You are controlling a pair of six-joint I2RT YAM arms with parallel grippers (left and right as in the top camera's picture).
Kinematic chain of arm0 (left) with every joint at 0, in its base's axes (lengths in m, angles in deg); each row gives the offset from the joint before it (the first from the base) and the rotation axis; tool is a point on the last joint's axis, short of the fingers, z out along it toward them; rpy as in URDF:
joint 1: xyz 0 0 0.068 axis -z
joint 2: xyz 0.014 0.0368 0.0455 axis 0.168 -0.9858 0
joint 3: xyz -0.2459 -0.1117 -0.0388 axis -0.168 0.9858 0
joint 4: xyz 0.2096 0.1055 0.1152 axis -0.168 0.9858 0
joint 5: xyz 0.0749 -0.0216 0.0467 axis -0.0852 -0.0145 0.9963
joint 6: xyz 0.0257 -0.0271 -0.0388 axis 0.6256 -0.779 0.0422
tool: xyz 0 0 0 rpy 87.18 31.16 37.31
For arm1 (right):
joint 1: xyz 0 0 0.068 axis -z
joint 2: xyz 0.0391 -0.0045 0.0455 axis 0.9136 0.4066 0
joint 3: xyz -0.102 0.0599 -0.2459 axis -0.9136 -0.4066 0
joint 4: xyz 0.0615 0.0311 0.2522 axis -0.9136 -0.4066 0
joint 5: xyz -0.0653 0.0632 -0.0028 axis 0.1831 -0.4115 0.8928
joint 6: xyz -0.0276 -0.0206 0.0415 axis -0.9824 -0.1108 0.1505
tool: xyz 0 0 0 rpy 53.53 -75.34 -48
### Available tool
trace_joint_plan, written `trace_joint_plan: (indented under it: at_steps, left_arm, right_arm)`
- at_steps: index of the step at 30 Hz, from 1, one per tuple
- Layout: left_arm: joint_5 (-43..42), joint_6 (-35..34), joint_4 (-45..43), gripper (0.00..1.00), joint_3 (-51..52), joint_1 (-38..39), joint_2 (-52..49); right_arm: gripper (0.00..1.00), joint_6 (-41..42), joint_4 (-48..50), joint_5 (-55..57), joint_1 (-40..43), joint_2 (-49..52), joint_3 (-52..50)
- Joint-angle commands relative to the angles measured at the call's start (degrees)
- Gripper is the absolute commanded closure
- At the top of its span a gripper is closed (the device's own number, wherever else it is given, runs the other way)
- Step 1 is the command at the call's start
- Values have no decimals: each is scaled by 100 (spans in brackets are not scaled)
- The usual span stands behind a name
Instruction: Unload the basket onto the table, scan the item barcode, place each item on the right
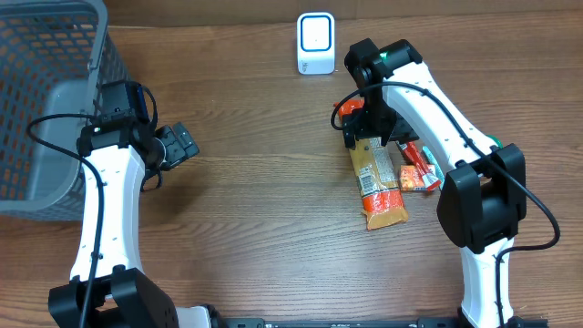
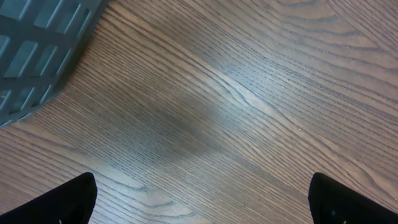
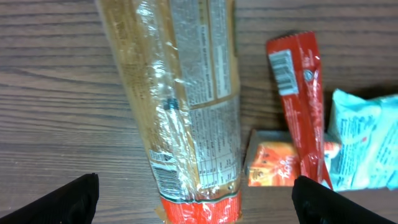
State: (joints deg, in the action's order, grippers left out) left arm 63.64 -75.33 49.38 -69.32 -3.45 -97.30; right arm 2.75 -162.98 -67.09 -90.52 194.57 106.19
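The item is a long clear packet [image 1: 378,182] with orange ends, lying flat on the wooden table. In the right wrist view the packet [image 3: 186,93] shows its printed back, with a barcode [image 3: 166,177] near the orange end. My right gripper [image 1: 364,132] hovers over the packet's far end. Its jaws [image 3: 199,208] stand wide open either side of the packet, touching nothing. The white scanner [image 1: 315,44] stands at the table's back edge. My left gripper [image 1: 182,144] is open over bare wood [image 2: 202,205].
Right of the packet lie a red stick pack [image 3: 298,93], a small orange pack [image 3: 273,165] and a teal pack [image 3: 367,137]. A grey mesh basket [image 1: 46,100] fills the far left corner, just behind the left arm.
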Motion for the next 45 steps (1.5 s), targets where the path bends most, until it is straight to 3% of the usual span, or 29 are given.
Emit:
trace_joint_plan:
  at_steps: [1, 7, 25, 38, 45]
  left_arm:
    - [35, -37, 0, 0, -9, 2, 7]
    - [35, -37, 0, 0, -9, 2, 7]
    - [35, -37, 0, 0, -9, 2, 7]
    - [35, -37, 0, 0, -9, 2, 7]
    - [37, -37, 0, 0, -9, 2, 7]
  right_arm:
    - [0, 195, -11, 149, -15, -518, -35]
    - [0, 192, -155, 149, -15, -603, -35]
    - [0, 192, 957, 149, -15, -601, -35]
    - [0, 192, 1108, 149, 17, -597, -50]
    - [0, 192, 1113, 149, 22, -1228, -50]
